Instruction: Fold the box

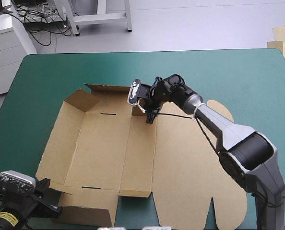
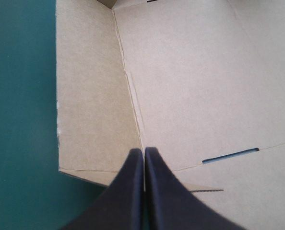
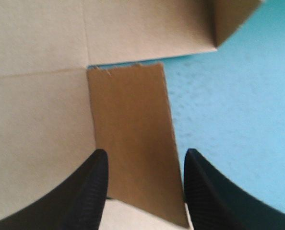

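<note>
The box point(image 1: 104, 148) lies mostly flat on the teal-green table point(image 1: 229, 72), across the middle, with only its left wall point(image 1: 53, 139) and a far corner flap point(image 1: 80, 100) lifted. I'd call this an early stage: walls are just starting to come up.

The right gripper point(image 3: 145, 158) reaches over to the far edge, its black fingers apart on either side of a small flap point(image 3: 133, 139) that stands up there, not yet pinched. The left gripper point(image 2: 144, 153) sits at the near left corner, fingers all but together. The wall's crease runs straight into them, but they are shut on nothing.

Next, the right fingers probably need to squeeze that flap and swing it inward while the left stays near its corner.

Bare cover lies beyond the far edge and to the left. The near edge of the sheet sits close to the table's front, leaving little slack there.
</note>
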### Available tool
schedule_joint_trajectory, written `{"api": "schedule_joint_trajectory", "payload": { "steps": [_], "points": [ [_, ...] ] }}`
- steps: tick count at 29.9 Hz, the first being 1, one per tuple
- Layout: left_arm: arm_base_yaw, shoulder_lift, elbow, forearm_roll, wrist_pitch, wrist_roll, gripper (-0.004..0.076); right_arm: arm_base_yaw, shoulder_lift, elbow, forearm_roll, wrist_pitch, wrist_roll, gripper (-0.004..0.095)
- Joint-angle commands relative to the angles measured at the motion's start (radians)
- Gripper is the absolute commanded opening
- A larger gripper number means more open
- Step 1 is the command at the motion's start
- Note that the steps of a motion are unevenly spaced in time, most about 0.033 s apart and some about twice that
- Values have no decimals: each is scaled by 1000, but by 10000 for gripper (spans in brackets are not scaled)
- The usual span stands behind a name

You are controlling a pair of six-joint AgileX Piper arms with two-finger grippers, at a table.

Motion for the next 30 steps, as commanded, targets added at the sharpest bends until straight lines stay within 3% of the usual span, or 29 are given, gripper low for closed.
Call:
{"api": "schedule_joint_trajectory", "payload": {
  "steps": [1, 5, 9, 12, 18, 22, 25, 30],
  "points": [
    [1, 12, -24, -8, -64, -10, -10, -45, -145, -26, -91, -7, 1, 461],
    [1, 12, -24, -8, -64, -10, -10, -111, -242, -26, -177, 31, 105, 461],
    [1, 12, -24, -8, -64, -10, -10, -192, -342, -26, -326, 97, 385, 460],
    [1, 12, -24, -8, -64, -10, -10, -268, -398, -26, -378, 166, 493, 413],
    [1, 12, -24, -8, -64, -10, -10, -468, -480, -15, -290, 341, 578, 222],
    [1, 12, -24, -8, -64, -10, -10, -593, -574, 63, -161, 342, 585, 83],
    [1, 12, -24, -8, -64, -10, -10, -654, -661, 163, -163, 351, 621, 0],
    [1, 12, -24, -8, -64, -10, -10, -690, -860, 355, -172, 353, 673, -19]
  ]
}}
